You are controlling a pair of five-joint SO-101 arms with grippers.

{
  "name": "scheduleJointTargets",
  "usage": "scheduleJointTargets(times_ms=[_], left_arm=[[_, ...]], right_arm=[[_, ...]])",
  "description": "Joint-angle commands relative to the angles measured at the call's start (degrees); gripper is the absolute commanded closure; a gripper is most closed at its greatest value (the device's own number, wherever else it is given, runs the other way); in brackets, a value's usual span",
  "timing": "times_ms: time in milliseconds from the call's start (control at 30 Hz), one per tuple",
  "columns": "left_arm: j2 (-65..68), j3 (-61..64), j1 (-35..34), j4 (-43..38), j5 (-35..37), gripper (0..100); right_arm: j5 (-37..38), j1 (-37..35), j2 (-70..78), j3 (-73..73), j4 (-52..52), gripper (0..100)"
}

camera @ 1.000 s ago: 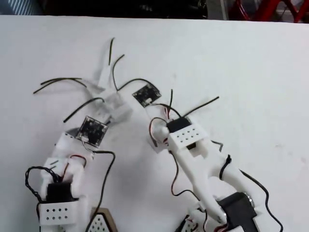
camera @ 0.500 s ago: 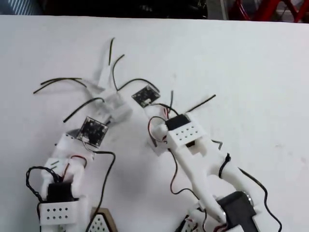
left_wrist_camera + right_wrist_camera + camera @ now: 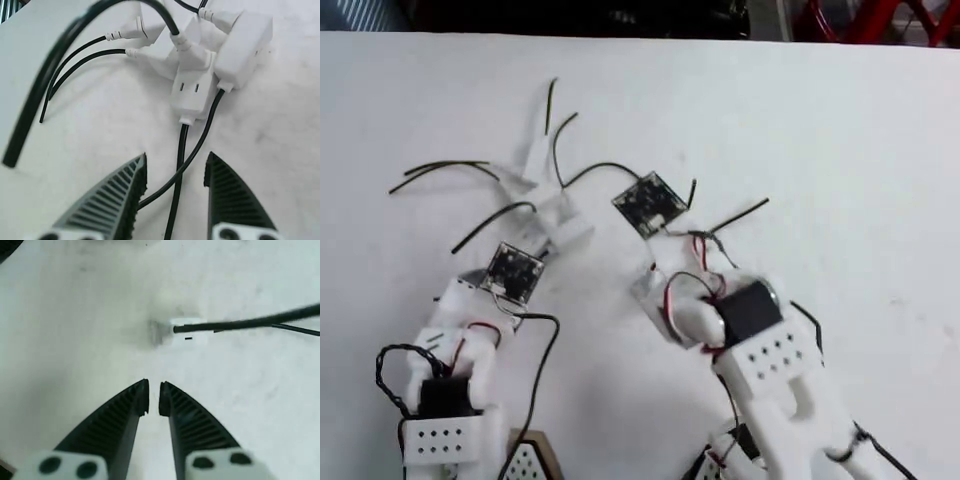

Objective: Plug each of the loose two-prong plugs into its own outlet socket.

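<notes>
White table (image 3: 840, 130), matte, faintly scuffed. Directly on it, a cluster of white outlet sockets (image 3: 555, 215), bodies touching one another; one socket face (image 3: 191, 89) turned up, two slots visible, a blocky white piece (image 3: 245, 42) just beside it. Thin black cords (image 3: 440, 168) fanning out from the cluster across the bare surface, loose ends well apart. Also flat on the table, a small white outlet socket (image 3: 187, 332) trailing its own black cord (image 3: 250, 321); place relative to the cluster unclear.
</notes>
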Motion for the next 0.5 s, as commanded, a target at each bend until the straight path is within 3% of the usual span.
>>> scheduleJointTargets(times_ms=[0,133,300,467], left_arm=[[-0.6,-0.4,-0.5,-1.2,-0.2,80],[-0.7,-0.7,-0.5,-1.2,3.3,80],[-0.7,-4.0,-0.6,-1.1,18.5,80],[-0.7,-4.0,-0.5,-1.1,20.2,80]], right_arm=[[0.0,0.3,-6.3,-1.4,5.4,98.1],[0.0,0.3,-12.2,5.8,4.8,98.1],[0.1,5.4,-21.6,16.6,-6.1,98.1],[0.1,11.6,-26.2,22.8,-13.7,98.1]])
